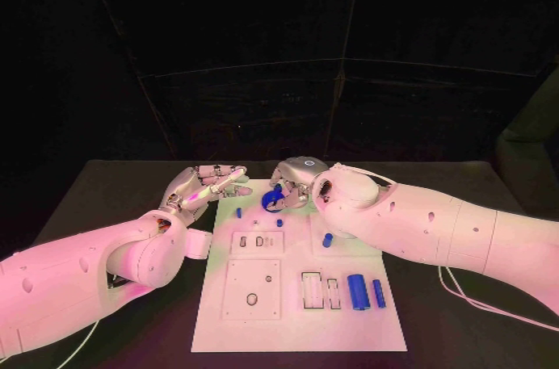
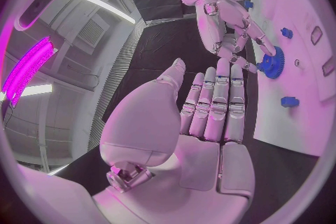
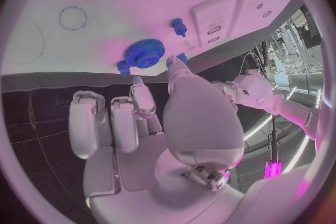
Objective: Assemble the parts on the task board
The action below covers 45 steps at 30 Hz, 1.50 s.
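The task board lies flat in the middle of the black table, its far end reaching up between the two hands. At that far end sits a blue gear, and the right hand is bent down over it; in the left wrist view its fingertips touch the gear's rim, while the right wrist view shows the gear lying on the white plate just past the fingers. Whether the hand truly grips the gear or merely rests on it cannot be told. The left hand hovers just beside the board's far left corner, holding nothing, its fingers straight and loosely together (the left wrist view shows them extended side by side toward the gear). Small blue pegs stand near the gear, another blue piece lies mid-board, and two blue cylinders rest side by side at the near right.
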{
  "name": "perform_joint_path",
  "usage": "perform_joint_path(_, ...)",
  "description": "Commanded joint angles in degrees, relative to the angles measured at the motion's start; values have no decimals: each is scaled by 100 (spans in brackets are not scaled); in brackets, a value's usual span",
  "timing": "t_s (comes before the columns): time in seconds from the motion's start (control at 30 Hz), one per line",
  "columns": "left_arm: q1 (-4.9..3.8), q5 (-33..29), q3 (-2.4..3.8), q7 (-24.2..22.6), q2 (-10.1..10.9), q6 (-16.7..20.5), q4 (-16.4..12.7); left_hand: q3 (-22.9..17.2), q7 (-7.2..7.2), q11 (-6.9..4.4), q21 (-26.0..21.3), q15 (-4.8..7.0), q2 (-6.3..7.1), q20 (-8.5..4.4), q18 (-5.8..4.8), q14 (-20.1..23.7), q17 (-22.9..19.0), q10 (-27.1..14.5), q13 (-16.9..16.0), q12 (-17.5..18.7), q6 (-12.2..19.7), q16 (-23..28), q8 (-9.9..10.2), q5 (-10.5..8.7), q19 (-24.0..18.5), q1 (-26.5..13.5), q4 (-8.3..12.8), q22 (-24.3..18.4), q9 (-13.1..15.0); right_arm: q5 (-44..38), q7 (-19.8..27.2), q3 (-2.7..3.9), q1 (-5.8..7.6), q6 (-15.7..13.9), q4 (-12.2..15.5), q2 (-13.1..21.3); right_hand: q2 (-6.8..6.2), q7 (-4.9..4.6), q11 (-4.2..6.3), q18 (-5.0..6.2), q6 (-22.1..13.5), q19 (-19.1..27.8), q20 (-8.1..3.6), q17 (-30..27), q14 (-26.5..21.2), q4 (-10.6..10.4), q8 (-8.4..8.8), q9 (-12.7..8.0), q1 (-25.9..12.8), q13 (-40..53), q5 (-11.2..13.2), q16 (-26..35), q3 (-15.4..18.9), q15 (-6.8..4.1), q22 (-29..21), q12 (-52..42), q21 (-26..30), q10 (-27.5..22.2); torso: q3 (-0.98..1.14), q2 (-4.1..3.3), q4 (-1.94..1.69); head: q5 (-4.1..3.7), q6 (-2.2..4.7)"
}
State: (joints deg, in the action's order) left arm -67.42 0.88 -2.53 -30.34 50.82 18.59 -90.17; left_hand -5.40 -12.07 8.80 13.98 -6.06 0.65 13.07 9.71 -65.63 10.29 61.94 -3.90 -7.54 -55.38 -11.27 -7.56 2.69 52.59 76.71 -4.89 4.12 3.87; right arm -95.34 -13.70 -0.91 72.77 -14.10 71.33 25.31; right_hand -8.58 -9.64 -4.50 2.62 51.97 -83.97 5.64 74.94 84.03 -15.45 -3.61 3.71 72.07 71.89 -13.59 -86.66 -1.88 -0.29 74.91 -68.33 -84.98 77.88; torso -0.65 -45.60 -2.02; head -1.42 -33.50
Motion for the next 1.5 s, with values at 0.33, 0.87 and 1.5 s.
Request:
perform_joint_path(0.33, -11, 27, 5, -35, 5, -47, -11, 2, 13, -4, -22, -8, -46, -11, 94, -51, 8, 36, 7, 30, -35, 22, 39, 14, 33, -7, 42, -5, -2, 88, -10, 0, 7, -57, 52, 61, 340, 52, 35, -47, 167, -141, 20, 661, 427, -108, -61, 30, -264, 183, -262, -35, 213, 6, 502, -230, -56, 98, 3, -1, 1, -6, 3)
perform_joint_path(0.87, -13, 27, 4, -38, 30, -63, 45, -8, 19, -8, -31, -6, -59, -13, 94, -58, 14, 47, 7, 45, -44, 37, 49, 15, 42, 9, 65, -10, -2, 2205, 1739, 0, -4, -869, 890, 1754, 372, 68, 61, -62, 235, -172, 0, 718, 435, 446, -40, 24, 569, 423, -279, -50, 145, -16, 581, -510, -93, 231, 54, 43, 130, -73, 72)
perform_joint_path(1.5, -8, 26, 3, -33, -74, -113, 167, -23, 30, -18, -40, 0, -76, -17, 95, -71, 22, 73, 6, 56, -63, 51, 54, 15, 54, 28, 92, -15, -1, 3191, 2477, -3, -86, -350, 270, 2538, 295, 60, 59, -60, 187, -159, -6, 743, 438, 744, -10, 8, 923, 422, -218, -53, 165, -17, 568, -497, -84, 215, 64, 35, 118, -177, 92)
